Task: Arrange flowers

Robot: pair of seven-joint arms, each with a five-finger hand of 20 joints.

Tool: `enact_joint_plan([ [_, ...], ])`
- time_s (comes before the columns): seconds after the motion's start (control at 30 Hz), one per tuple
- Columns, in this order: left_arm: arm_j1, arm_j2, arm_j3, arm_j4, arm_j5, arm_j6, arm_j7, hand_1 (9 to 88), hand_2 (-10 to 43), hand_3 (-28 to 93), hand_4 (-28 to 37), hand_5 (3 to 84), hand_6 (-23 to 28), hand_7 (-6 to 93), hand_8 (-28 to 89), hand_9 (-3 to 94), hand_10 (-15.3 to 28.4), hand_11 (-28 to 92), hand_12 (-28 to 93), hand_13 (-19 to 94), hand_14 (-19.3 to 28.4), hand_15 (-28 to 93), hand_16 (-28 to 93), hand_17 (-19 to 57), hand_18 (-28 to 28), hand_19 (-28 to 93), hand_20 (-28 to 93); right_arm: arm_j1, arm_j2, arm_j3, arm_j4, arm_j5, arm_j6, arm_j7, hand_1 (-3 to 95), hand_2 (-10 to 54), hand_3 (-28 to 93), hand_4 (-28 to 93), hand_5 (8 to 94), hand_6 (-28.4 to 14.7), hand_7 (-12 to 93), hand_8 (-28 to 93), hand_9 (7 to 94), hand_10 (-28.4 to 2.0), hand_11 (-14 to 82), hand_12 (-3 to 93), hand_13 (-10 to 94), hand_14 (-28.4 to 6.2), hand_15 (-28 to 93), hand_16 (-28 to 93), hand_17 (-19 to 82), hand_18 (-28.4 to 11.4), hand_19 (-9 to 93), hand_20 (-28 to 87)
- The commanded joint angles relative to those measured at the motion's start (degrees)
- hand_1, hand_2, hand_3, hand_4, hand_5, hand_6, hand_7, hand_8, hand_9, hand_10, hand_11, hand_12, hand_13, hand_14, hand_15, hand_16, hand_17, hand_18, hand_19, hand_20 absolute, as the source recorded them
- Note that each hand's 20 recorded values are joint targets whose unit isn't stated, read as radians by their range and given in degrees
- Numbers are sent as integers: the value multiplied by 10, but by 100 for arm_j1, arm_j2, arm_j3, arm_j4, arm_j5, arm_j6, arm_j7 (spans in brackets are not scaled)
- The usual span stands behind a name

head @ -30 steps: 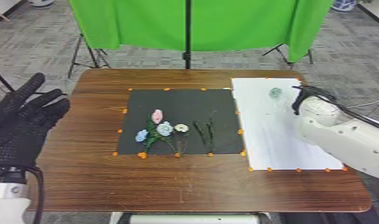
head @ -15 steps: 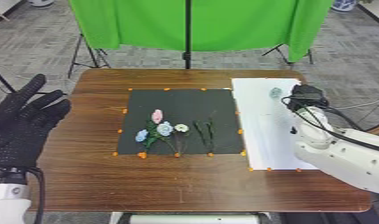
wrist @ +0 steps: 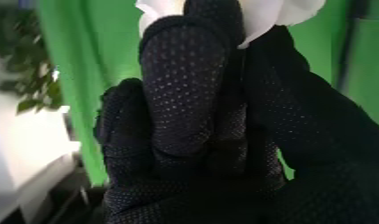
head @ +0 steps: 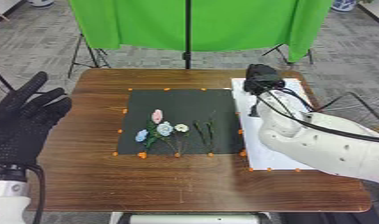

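Note:
At the far part of the white sheet (head: 280, 159), my right hand (head: 264, 79) hangs over the sheet's left edge. The right wrist view has my right hand (wrist: 190, 95) with fingers curled against the thumb, and white petals (wrist: 296, 11) spread beyond the fingertips; the stem is hidden. On the black mat (head: 179, 102) lie a pink flower (head: 157, 116), a pale blue flower (head: 164, 128), a smaller blue one (head: 142, 135), a white flower (head: 182, 128) and green stems (head: 203, 135). My left hand (head: 21, 125) is open beside the table's left edge.
The brown wooden table (head: 168, 185) carries both mat and sheet, with orange pieces along their edges. A green curtain (head: 141, 25) hangs on a stand behind it. My right forearm spans the white sheet, with dark cables looping above it.
My right hand has swung left and away from the sheet's right side. The arm now covers the small greenish thing on the sheet. My left hand has stayed where it was.

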Motion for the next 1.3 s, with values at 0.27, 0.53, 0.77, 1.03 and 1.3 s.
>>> enact_joint_plan([
  [0.27,-291,150,128,62,97,-203,-135,220,75,787,-258,352,83,151,-103,341,209,314,123,267,284,621,-121,-50,258,617,263,109,-1563,-308,74,505,166,206,552,-95,707,-283,859,27,179,35,937,-53,114,312,867,-19,559,211,518,-147,932,236],
  [0.53,-218,234,242,72,61,-176,84,220,75,787,-258,352,82,152,-103,341,210,314,123,267,284,621,-120,-50,259,617,263,102,-1629,-522,149,590,169,320,549,-95,706,-283,856,27,182,33,937,-54,113,310,862,-22,564,211,515,-146,932,245],
  [0.77,-203,227,284,77,35,-178,112,220,75,787,-258,352,83,150,-102,342,210,315,122,267,284,621,-120,-50,258,617,263,-80,-1680,-435,208,576,-70,309,546,-95,710,-283,851,28,184,31,936,-57,111,311,856,-25,566,209,510,-149,932,249],
  [1.03,-207,230,288,72,15,-153,130,221,76,786,-258,352,83,150,-102,341,210,315,122,266,284,621,-120,-50,259,618,263,-106,-1693,-492,208,520,-386,258,539,-95,712,-283,830,26,184,21,925,-65,101,317,841,-26,571,207,498,-151,932,253],
  [1.3,-180,221,284,77,12,-139,151,220,75,788,-256,351,83,149,-102,341,210,315,123,266,284,621,-121,-50,259,618,263,-127,-1637,-515,217,521,-505,317,508,-95,707,-283,767,22,163,-14,878,-84,148,278,817,-39,584,196,482,-158,932,254],
])
